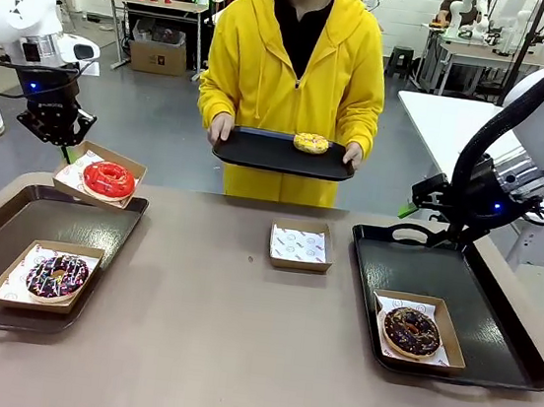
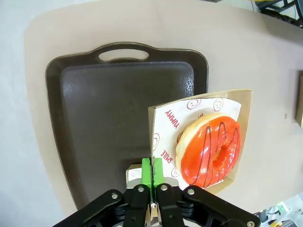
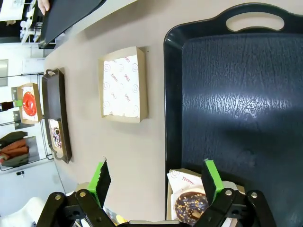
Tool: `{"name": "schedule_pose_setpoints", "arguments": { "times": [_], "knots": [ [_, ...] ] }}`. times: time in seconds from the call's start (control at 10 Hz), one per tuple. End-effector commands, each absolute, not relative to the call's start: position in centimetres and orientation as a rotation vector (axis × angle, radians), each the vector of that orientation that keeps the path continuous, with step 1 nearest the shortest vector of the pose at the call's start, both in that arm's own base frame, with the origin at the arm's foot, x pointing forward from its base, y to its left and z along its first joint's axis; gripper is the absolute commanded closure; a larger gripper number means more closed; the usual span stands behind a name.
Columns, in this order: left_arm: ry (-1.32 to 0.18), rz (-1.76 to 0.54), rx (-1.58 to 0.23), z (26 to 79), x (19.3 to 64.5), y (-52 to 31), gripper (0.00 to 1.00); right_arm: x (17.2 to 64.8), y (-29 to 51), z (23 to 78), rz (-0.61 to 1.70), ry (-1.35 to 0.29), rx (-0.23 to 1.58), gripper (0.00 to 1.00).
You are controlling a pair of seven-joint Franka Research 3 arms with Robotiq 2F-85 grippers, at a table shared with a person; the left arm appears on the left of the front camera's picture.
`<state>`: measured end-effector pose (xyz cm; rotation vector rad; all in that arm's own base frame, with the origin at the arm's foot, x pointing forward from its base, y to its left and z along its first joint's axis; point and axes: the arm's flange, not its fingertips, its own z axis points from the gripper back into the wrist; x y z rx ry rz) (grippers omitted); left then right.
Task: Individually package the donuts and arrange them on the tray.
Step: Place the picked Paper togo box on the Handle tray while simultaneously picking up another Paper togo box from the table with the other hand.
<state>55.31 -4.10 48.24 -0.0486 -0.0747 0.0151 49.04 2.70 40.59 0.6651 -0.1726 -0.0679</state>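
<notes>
**A:** Start at the near edge of the bench [image 1: 231, 377]. What's boxed?

**B:** At 8 o'clock the purple sprinkled donut [image 1: 56, 276] sits in its box on the left tray [image 1: 12, 216]. At 4 o'clock the chocolate donut [image 1: 412, 332] sits boxed on the right tray [image 1: 413, 266].

**A:** And the middle?

**B:** An empty box [image 1: 301, 246], paper-lined, lies just past centre, between the trays and apart from both.

**A:** Farther out?

**B:** At 10 o'clock the left pincer [image 2: 152, 163] is pressed together on a corner of the carried box [image 1: 70, 176]. That box hangs tilted at the far rim of the left tray with the red donut [image 1: 108, 180] inside. I can't tell whether it touches the rim. At 2 o'clock the right pincer [image 3: 155, 166] is spread wide, holding nothing, above the far end of the right tray.

**A:** And at 12?

**B:** The person [image 1: 295, 57] holds out a black serving tray [image 1: 259, 150] with the yellow donut [image 1: 310, 143] loose on it.

**A:** Which step, then?

**B:** I'd say setting the red one down, since three of the four look boxed. The next move is to level the box so the donut doesn't slide. It then goes flat onto the tray's bare far half, clear of the purple one's box, and gets released. After that, the yellow donut wants the empty box.
</notes>
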Motion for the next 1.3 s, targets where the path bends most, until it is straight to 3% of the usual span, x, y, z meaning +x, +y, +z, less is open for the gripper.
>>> {"name": "schedule_pose_setpoints", "arguments": {
  "times": [0.0, 0.6, 1.2],
  "knots": [
    [-0.078, 0.023, -0.050, 48.4, 55.3, -4.1, 0.99, 49.1, 2.7, 40.7, -0.066, -0.174, 0.665, 0.00],
    [-0.038, 0.034, -0.039, 45.9, 55.6, 1.1, 0.99, 56.1, 13.2, 42.6, 0.011, -0.044, 0.349, 0.00],
    [0.004, 0.064, 0.081, 42.2, 56.4, 4.5, 0.99, 61.4, 21.7, 38.7, 0.039, 0.015, 0.126, 0.00]
  ]
}}
